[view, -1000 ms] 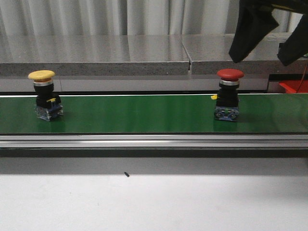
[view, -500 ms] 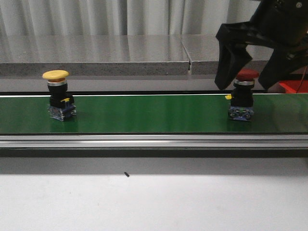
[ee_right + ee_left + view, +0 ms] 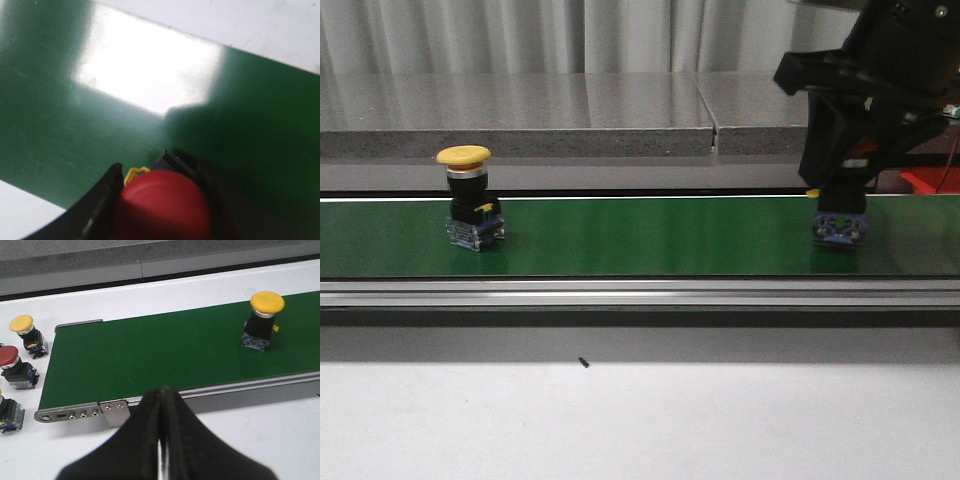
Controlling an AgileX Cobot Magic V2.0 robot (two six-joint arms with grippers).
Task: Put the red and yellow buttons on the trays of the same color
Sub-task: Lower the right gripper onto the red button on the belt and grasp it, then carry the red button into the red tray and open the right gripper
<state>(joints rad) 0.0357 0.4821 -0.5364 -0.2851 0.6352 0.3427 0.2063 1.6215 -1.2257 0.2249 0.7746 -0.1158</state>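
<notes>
The yellow button [image 3: 470,200] stands upright on the left part of the green conveyor belt [image 3: 640,235]; it also shows in the left wrist view [image 3: 264,320]. The red button [image 3: 839,228] is held just above the belt's right part, with only its blue base showing below my right gripper [image 3: 840,190]. In the right wrist view the jaws sit close on both sides of its red cap [image 3: 165,205], so my right gripper [image 3: 162,185] is shut on it. My left gripper [image 3: 161,395] is shut and empty, in front of the belt's near rail. A red object [image 3: 932,178], perhaps the red tray, shows at the right edge. No yellow tray is in view.
Off the belt's end in the left wrist view lie spare buttons: a yellow one [image 3: 25,330], a red one [image 3: 12,365] and another partly cut off [image 3: 7,412]. A grey stone ledge [image 3: 570,110] runs behind the belt. White table [image 3: 640,420] lies in front.
Both buttons have ridden rightward on the belt. My right gripper came down from above and closed around the red button's cap.
</notes>
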